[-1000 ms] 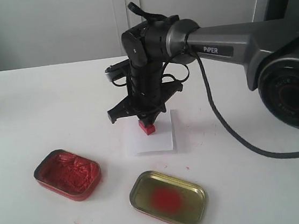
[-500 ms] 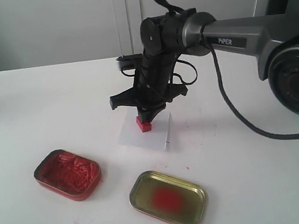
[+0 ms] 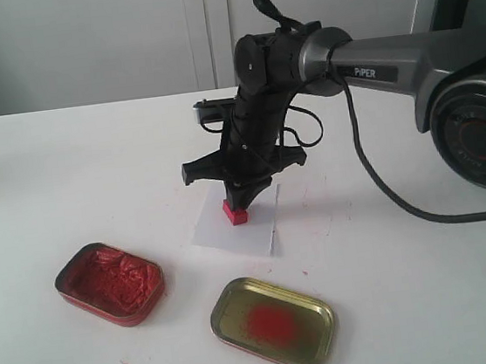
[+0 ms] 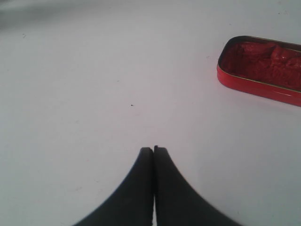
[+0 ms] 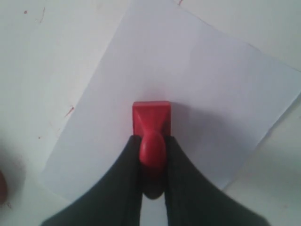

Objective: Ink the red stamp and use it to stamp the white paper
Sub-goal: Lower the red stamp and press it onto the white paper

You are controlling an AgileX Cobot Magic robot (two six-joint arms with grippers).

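My right gripper (image 3: 238, 202) points straight down and is shut on the rounded knob of the red stamp (image 3: 236, 213). In the right wrist view the black fingers (image 5: 129, 160) clamp the knob of the red stamp (image 5: 150, 117) from both sides. The square base sits on, or a hair above, the white paper (image 3: 223, 237), near its middle (image 5: 202, 80). The sheet lies skewed on the table. My left gripper (image 4: 153, 149) is shut and holds nothing, low over bare table. It does not show in the exterior view.
A rounded rectangular tin of red paste (image 3: 110, 283) stands front left of the paper and also shows in the left wrist view (image 4: 263, 66). Its gold lid (image 3: 273, 322), smeared red inside, lies front centre. Small red smudges mark the white table (image 3: 432, 301).
My right arm's wrist has swung to the right while the stamp stayed at nearly the same spot. The paper under it has turned and now lies skewed.
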